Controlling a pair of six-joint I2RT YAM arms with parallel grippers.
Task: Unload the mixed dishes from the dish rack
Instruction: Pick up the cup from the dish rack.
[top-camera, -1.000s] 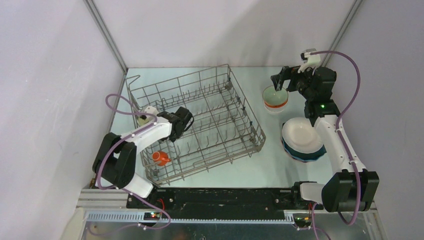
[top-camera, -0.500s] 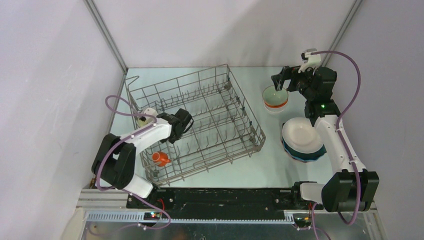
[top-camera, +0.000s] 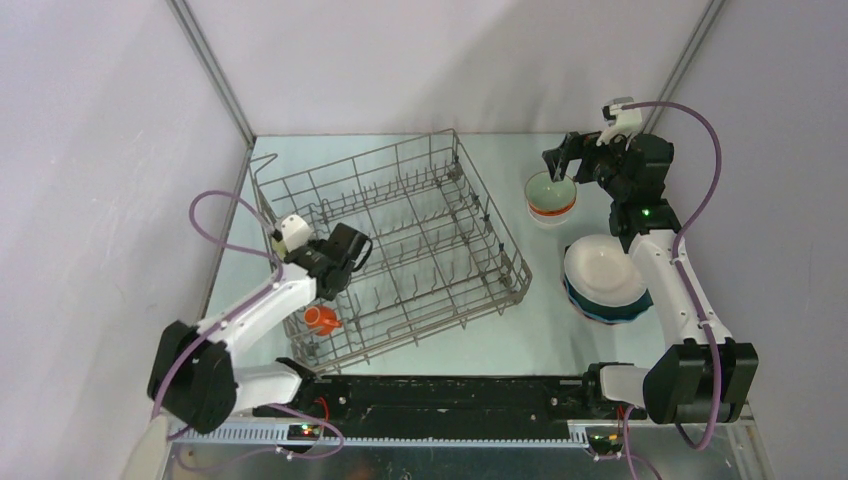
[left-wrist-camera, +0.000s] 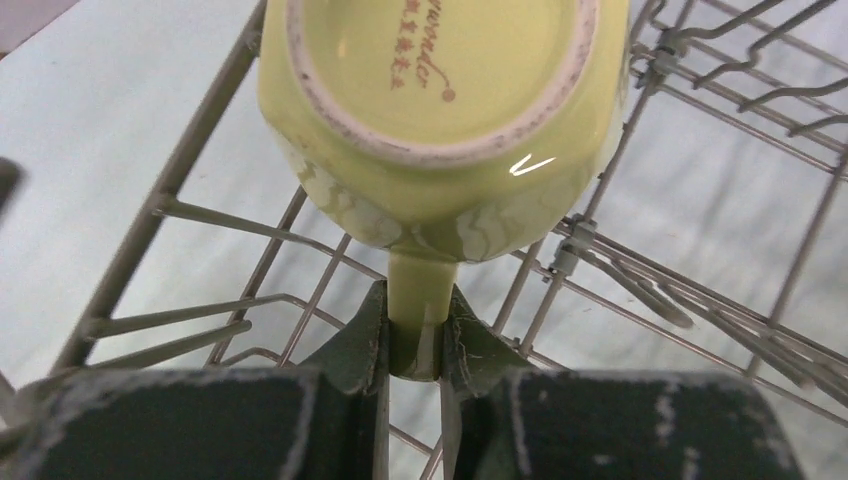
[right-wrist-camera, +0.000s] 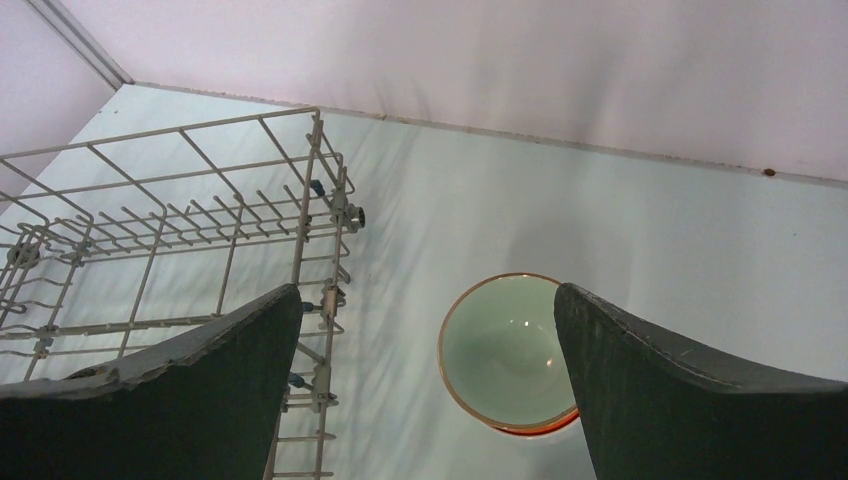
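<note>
The grey wire dish rack (top-camera: 420, 215) sits mid-table. My left gripper (top-camera: 338, 262) is inside its near-left part, shut on the handle of a pale yellow cup (left-wrist-camera: 440, 100). In the left wrist view the gripper (left-wrist-camera: 418, 335) pinches the handle and the cup's underside faces the camera above the rack wires (left-wrist-camera: 200, 215). The gripper hides the cup in the top view. A small orange mug (top-camera: 320, 318) lies in the rack's near-left corner. My right gripper (top-camera: 560, 165) is open and empty above the stacked bowls (top-camera: 551, 197). In the right wrist view, the gripper (right-wrist-camera: 427, 300) frames the pale green top bowl (right-wrist-camera: 505, 350).
A stack of plates (top-camera: 603, 275), white on top with blue beneath, sits on the table right of the rack, near the right arm. The rack's right edge (right-wrist-camera: 320, 230) is close to the bowls. Walls enclose the table at the back and both sides.
My left arm has swung, its elbow dropping toward the near left, and the gripper has shifted a little left and nearer with the cup. The right arm has not moved.
</note>
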